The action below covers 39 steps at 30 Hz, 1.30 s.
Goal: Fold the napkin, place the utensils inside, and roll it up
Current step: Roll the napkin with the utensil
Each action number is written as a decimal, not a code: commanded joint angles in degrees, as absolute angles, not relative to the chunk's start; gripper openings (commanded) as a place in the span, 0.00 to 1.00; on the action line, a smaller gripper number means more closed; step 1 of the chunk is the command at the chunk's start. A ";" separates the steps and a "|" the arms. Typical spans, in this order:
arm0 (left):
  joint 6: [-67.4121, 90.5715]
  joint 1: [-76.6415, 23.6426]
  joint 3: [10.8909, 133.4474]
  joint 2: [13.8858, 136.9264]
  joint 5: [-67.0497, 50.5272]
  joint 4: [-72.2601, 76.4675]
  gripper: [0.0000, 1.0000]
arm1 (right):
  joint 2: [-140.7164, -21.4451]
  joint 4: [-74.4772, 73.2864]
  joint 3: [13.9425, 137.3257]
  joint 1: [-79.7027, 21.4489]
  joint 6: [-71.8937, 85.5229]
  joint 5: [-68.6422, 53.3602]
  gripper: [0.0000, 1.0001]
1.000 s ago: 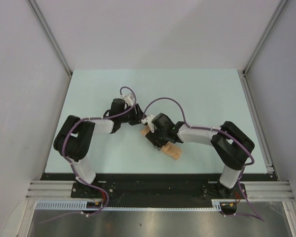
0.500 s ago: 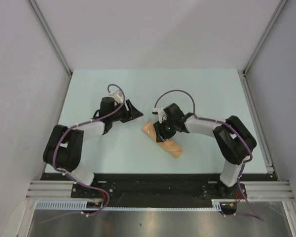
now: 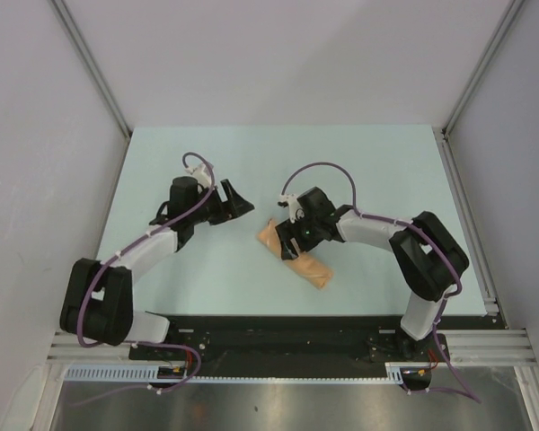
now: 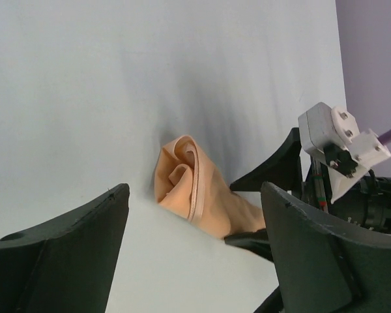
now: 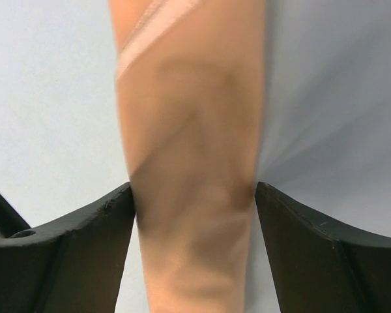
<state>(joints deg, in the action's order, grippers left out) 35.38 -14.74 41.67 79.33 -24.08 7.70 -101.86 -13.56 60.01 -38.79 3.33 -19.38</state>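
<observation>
On pale table (image 3: 368, 171), grey walls (image 3: 296, 54): rolled napkin (image 3: 311, 268); left end effector (image 3: 241, 199) wide, empty; right end effector (image 3: 292, 241) spread astride it.

A pale mint-green, flat-topped bench (image 3: 377, 171) stands between grey walls, its surface smooth and matt. A black strip (image 3: 278, 325) runs along its near edge. One thing lies directly on it: a peach-orange cloth napkin (image 3: 314, 271), rolled into a thick soft tube. The roll sits a little right of the middle, closer to the near edge than to the far one, slanting from a far-left end to a near-right end. At the far-left end the cloth layers curl in a loose spiral with a hemmed edge showing, and a faint shadow falls on the bench beside it.
</observation>
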 commanded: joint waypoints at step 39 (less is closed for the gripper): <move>9.67 1.76 42.28 37.18 -24.79 -16.52 1.00 | -48.16 -8.96 39.03 -23.91 12.66 5.80 0.85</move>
